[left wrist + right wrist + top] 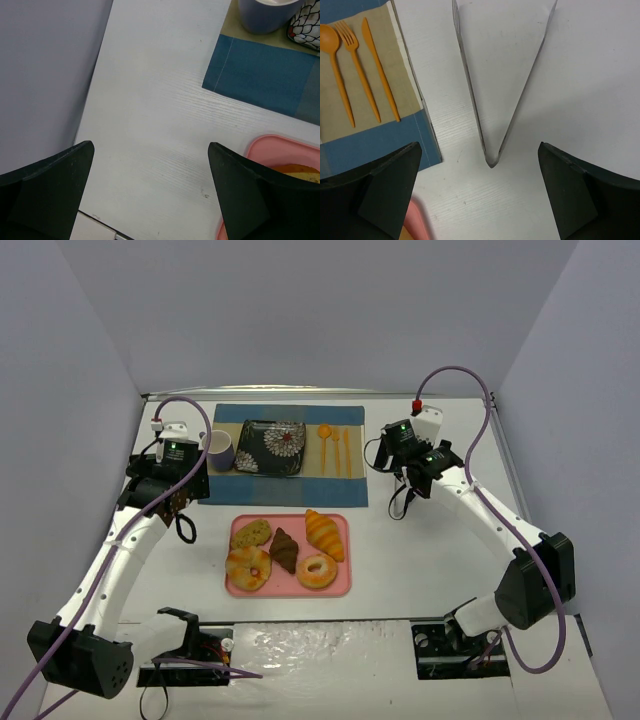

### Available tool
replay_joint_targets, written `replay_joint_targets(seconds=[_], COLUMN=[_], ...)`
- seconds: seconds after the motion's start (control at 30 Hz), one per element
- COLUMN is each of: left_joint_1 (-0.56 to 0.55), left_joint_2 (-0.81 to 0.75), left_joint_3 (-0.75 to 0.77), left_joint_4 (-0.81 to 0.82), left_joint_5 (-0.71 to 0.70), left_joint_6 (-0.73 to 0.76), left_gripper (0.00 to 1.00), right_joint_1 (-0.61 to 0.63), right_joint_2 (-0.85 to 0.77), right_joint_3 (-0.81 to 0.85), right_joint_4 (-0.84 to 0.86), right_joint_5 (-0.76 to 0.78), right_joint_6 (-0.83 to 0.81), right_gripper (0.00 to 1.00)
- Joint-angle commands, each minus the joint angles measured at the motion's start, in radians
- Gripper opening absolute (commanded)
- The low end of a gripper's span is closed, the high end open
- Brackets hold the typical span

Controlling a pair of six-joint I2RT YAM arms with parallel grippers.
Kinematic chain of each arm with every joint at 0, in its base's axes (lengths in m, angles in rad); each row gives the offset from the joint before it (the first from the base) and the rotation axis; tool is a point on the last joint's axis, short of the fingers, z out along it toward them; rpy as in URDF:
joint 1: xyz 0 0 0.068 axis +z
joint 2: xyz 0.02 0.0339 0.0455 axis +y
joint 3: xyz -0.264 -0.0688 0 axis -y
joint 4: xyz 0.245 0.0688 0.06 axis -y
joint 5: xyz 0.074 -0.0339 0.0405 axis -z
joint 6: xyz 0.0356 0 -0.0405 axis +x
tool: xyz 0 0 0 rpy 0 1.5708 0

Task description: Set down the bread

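Left pincer [150,147] is hanging released, its two black fingers spread wide with nothing between them; it is hovering over bare white table [420,580], with the side wall on its left and the corner of the pink tray [340,585] on its right. Right pincer [480,145] is likewise gaping wide and gripping nothing; it is looking down on a pair of clear tongs [491,161] that is lying flat on the table, the joined tip pointing toward the pincer and the two arms fanning away from it.

Just left of the tongs, the blue and tan placemat [290,490] is lying with an orange spoon [332,60], fork [355,55] and knife [377,65] lined up side by side on its tan strip; further along the mat a dark floral plate [273,447] is sitting bare, and a purple mug [220,450] is standing at its left, near the left arm.

All the bread is resting on the pink tray, which is lying between the two arms just nearer than the mat; a golden croissant [324,533] is lying at the far right, a chocolate croissant [285,548] in the middle, a speckled bun [251,533] at the far left, a glazed doughnut [316,570] at the near right and a larger ring pastry [248,567] at the near left.
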Motion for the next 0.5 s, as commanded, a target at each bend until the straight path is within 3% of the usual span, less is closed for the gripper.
replay_joint_targets(seconds=[0.0,0.3,0.47], left_joint_1=[0.006,0.006,0.005], left_joint_2=[-0.02,-0.02,-0.017], left_joint_3=[0.023,0.021,0.02], left_joint_4=[0.026,0.029,0.037], left_joint_5=[-0.009,-0.006,-0.003], left_joint_6=[-0.001,0.001,0.002], left_gripper=[0.97,0.97,0.97], right_joint_1=[0.0,-0.001,-0.022], right_joint_2=[-0.05,0.01,0.198], right_joint_3=[0.006,0.01,0.073], right_joint_4=[0.029,0.018,0.009], right_joint_5=[0.028,0.03,0.027], right_joint_6=[0.011,0.031,0.043], right_gripper=[1.0,1.0,1.0])
